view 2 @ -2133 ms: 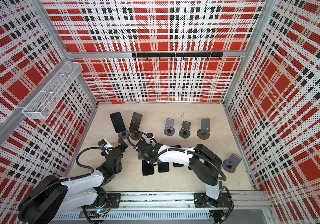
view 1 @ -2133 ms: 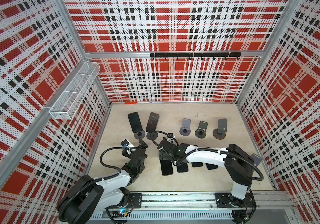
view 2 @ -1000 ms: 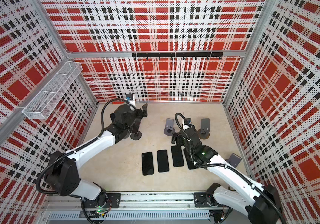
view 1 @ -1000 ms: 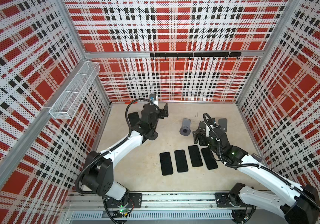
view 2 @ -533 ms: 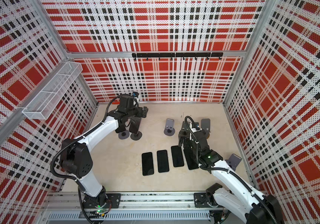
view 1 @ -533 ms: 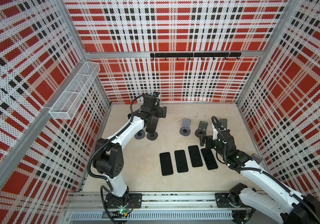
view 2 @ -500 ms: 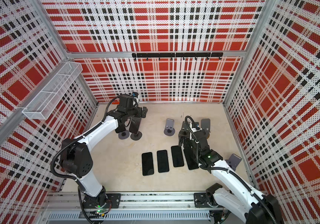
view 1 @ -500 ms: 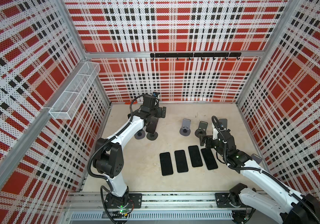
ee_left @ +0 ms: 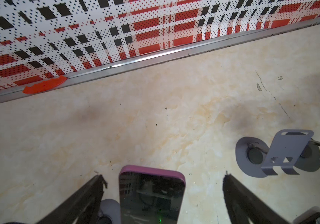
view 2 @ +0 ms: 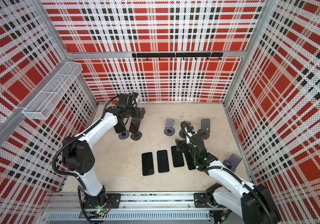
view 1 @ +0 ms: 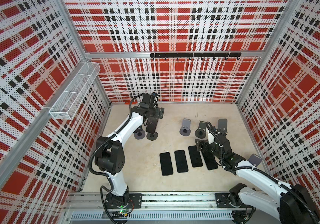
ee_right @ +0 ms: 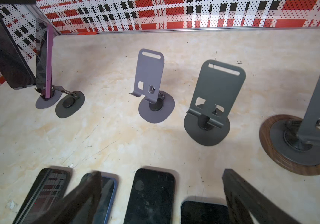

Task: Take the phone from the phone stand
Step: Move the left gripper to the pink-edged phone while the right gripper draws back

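Note:
A phone in a pink case (ee_left: 151, 194) leans on a dark phone stand (view 1: 152, 136) at the back left. My left gripper (ee_left: 163, 175) is open. Its fingers (ee_left: 89, 195) stand either side of the phone's top edge, with a gap on each side. In both top views this gripper (view 1: 154, 116) (view 2: 134, 115) hangs over that phone (view 2: 135, 124). A second dark phone (view 2: 120, 127) rests on the stand (view 2: 123, 135) beside it. My right gripper (ee_right: 161, 173) is open and holds nothing. It hovers above several phones lying flat (view 1: 181, 161) on the table.
Three bare stands (view 1: 186, 126) (view 1: 201, 129) (view 1: 222, 126) line the back right, and another (view 1: 254, 160) sits by the right wall. An orange piece (ee_left: 44, 86) lies against the back wall rail. A wire basket (view 1: 73, 93) hangs on the left wall.
The left gripper has risen and moved from in front of the back-left stands to over the phones on them. The right gripper has risen and moved to the right above the flat phones.

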You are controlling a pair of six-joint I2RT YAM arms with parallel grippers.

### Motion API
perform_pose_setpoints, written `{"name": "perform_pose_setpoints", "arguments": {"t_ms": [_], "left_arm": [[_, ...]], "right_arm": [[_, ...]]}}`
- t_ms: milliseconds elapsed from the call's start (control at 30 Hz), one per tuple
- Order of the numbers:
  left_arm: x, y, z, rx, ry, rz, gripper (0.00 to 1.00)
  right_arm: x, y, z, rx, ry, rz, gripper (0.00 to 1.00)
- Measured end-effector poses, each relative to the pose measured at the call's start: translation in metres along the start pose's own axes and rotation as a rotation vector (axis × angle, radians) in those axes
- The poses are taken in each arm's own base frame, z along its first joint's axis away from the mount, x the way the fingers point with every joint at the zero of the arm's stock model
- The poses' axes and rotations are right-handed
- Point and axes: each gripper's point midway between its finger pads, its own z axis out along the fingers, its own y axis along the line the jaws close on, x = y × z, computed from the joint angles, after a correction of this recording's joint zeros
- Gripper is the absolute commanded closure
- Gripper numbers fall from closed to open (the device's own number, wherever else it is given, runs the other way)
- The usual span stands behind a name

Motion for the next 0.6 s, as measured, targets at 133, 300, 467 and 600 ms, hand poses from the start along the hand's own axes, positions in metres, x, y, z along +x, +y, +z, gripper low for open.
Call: {"name": "perform_pose_setpoints", "arguments": {"t_ms": [133, 300, 467, 600], "left_arm": [[-0.006, 0.001, 0.007, 0.017, 0.000, 0.023, 0.02], [0.005, 0.004, 0.023, 0.040, 0.043, 0.033, 0.02], [0.014, 0.014, 0.029, 0.076, 0.074, 0.008, 0.02], [0.014, 0.019, 0.029, 0.088, 0.074, -0.001, 0.02]], "right_arm": [[0.013, 0.000, -0.001, -0.020, -0.005, -0.008, 0.00], [0.004, 0.005, -0.007, -0.053, -0.068, -0.006, 0.00], [-0.007, 0.007, -0.011, -0.064, -0.116, -0.002, 0.00], [-0.007, 0.007, -0.011, -0.064, -0.115, -0.002, 0.00]]}}
